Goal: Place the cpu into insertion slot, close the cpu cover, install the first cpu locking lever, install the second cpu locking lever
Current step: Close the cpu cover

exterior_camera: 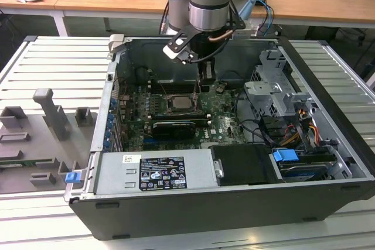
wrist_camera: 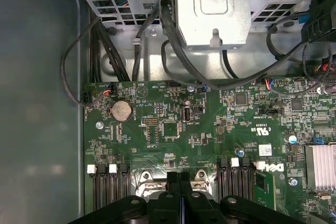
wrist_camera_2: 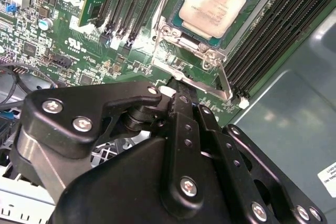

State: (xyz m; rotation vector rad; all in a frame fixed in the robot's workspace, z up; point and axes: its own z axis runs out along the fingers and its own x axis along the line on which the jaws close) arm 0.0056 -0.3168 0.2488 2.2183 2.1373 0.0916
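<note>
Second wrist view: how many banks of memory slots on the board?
2. One bank runs along one side of the cpu; the other along the opposite side, by the grey case wall. The gripper covers part of the board, so more may be hidden.

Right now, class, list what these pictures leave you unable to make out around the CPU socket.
Insertion slot: first wrist view, mostly under the hand.
Cpu: second wrist view, far side cut off by the picture edge.
What the hand's tip touches: second wrist view, hidden behind its own links.
</note>
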